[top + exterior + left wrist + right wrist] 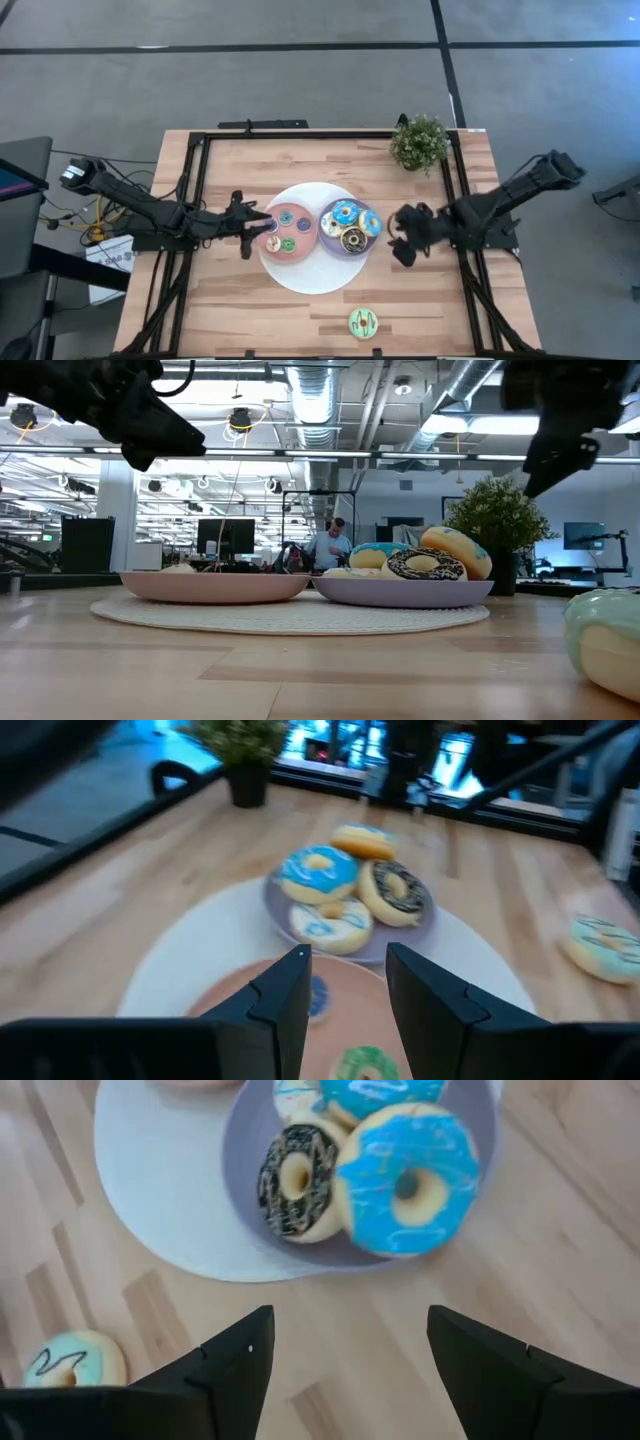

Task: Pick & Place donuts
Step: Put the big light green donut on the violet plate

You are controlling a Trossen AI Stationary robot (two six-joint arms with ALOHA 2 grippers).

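From above, my left tool hangs empty, fingers parted, over the pink plate. My right tool gapes empty beside the purple plate of donuts. Low view: donuts piled there.

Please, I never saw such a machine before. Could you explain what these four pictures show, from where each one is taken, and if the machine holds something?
It is a robot with two dark arms at a wooden table. One camera looks down from above, one sits at table height, and one rides on each wrist. The left gripper hangs over the pink plate of small donuts; the right gripper waits open beside the purple plate of large donuts. Both plates stand on a white mat. One green donut lies alone on the wood. A potted plant stands at the back. Neither gripper holds anything.
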